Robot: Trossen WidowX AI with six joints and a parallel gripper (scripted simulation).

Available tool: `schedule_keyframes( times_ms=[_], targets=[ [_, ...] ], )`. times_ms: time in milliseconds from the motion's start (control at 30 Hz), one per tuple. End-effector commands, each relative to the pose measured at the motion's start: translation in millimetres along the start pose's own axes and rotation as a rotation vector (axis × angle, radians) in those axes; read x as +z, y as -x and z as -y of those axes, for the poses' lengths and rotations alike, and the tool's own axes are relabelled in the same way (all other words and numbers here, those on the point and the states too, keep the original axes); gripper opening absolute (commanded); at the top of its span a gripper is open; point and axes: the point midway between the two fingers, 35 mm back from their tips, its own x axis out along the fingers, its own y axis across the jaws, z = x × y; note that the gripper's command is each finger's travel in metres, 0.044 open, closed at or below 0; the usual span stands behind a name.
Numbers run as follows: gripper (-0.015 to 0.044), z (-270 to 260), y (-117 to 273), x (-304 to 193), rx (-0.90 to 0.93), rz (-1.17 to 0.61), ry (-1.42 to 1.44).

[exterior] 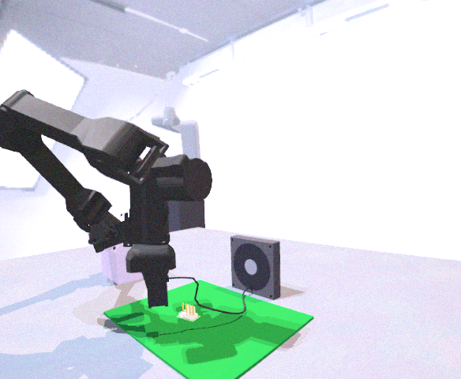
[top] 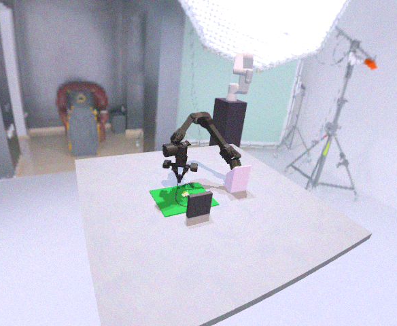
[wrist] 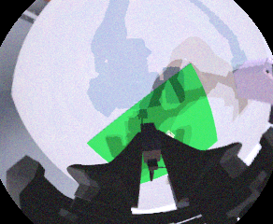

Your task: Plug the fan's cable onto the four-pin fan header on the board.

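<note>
My gripper is shut on the fan cable's dark plug, which the fingers mostly hide. It is above the green board, to the left of the header in the top and exterior views. The white four-pin fan header stands on the board with its pins up and bare. The thin black cable runs from the gripper, bends down towards the board and leads to the fan.
The square dark fan stands upright beside the board, on the table. A pink-white block stands by the arm's base. The slack cable loops between the header and the fan.
</note>
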Motion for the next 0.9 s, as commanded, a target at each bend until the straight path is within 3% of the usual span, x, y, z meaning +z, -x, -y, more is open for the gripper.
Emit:
schedule_keyframes(
  times_ms=[0, 867],
  targets=[
    [0.0, 2.1, 1.1, -4.8, -0.003, -0.005, 0.129],
    [0.0, 18.1, 1.2, -27.7, 0.0, -0.01, 1.027]
  ],
)
